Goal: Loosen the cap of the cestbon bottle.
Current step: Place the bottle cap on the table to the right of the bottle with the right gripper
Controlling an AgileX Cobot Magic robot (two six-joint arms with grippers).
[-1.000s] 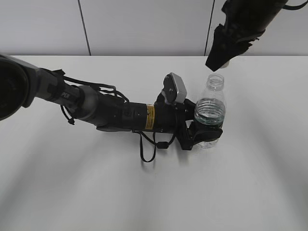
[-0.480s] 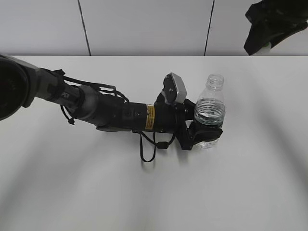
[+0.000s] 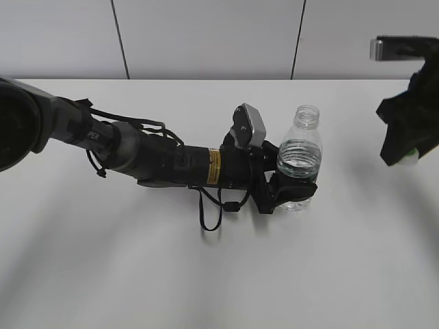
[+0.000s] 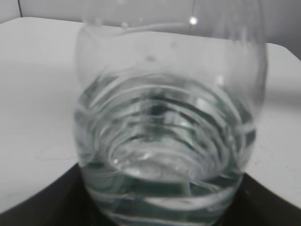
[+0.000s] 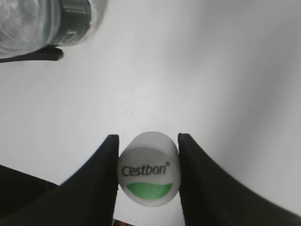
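Note:
The cestbon bottle (image 3: 299,161) stands upright on the white table, its neck open with no cap on it. My left gripper (image 3: 291,188) is shut on the bottle's lower body; the left wrist view shows the clear ribbed bottle (image 4: 164,136) filling the frame between the dark jaws. My right gripper (image 3: 405,154) is at the far right, well away from the bottle, above the table. It is shut on the cap (image 5: 149,174), white with a green patch and "Cestbon" lettering. The bottle's clear body shows at the top left of the right wrist view.
The white table (image 3: 206,274) runs out around the bottle, with a pale panelled wall (image 3: 206,34) behind it. A loose black cable (image 3: 209,212) hangs under my left arm.
My right gripper has moved from above the bottle's neck off to the right and down, carrying the cap. The left arm and the bottle have not moved.

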